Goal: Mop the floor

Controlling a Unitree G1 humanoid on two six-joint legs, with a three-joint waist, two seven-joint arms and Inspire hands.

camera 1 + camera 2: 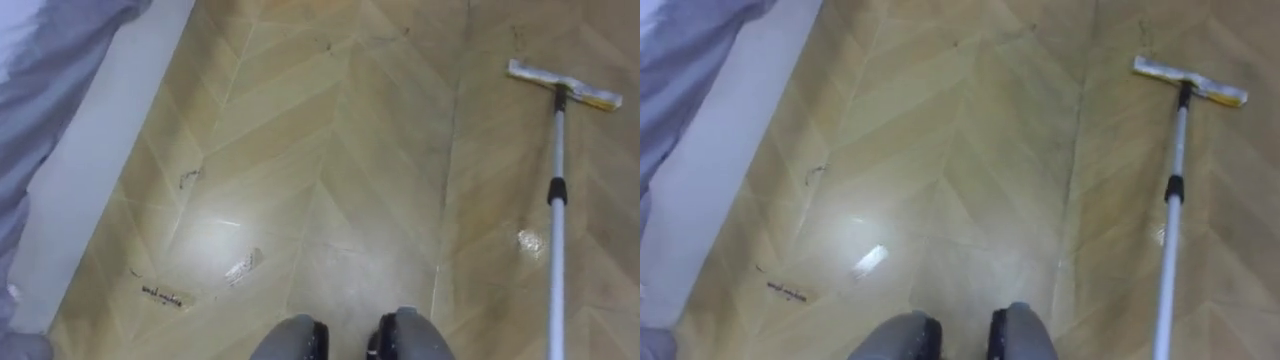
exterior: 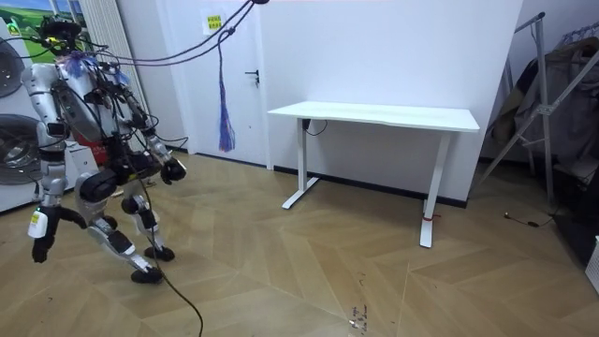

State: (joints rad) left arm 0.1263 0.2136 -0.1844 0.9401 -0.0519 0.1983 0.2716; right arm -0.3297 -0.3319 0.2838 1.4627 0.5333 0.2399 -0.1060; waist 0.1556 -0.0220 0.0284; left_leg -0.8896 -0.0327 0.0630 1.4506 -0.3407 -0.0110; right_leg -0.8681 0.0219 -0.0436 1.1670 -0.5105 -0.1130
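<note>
One mop (image 1: 556, 250) lies on the floor (image 1: 340, 170), with one flat pale head (image 1: 563, 84) at its far end and one dark collar (image 1: 557, 190) partway along the pole. The pole's near end is cut off by the lower edge of my eye view, so I cannot tell what, if anything, has it there. A small bright gleam sits on the boards just beside the pole, on its left. Well to the left of the mop I count two dark marks, a longer streak (image 1: 165, 296) nearer me and a smaller scuff (image 1: 188, 178) farther off. What they are is too faint to make out. Beyond them, farthest from the mop, one white strip of wall (image 1: 100, 180) borders the floor, and one grey cloth (image 1: 40, 90) is cut off by the corner above it. Between the mop and that white edge the boards lie broad and open. In the room view I stand on bent legs well apart from one white table (image 2: 374, 117). My two hands show there small and dark: the right hand (image 2: 39, 249) hangs low and the left hand (image 2: 173, 170) reaches forward. I cannot tell whether either is spread or closed on anything.
</note>
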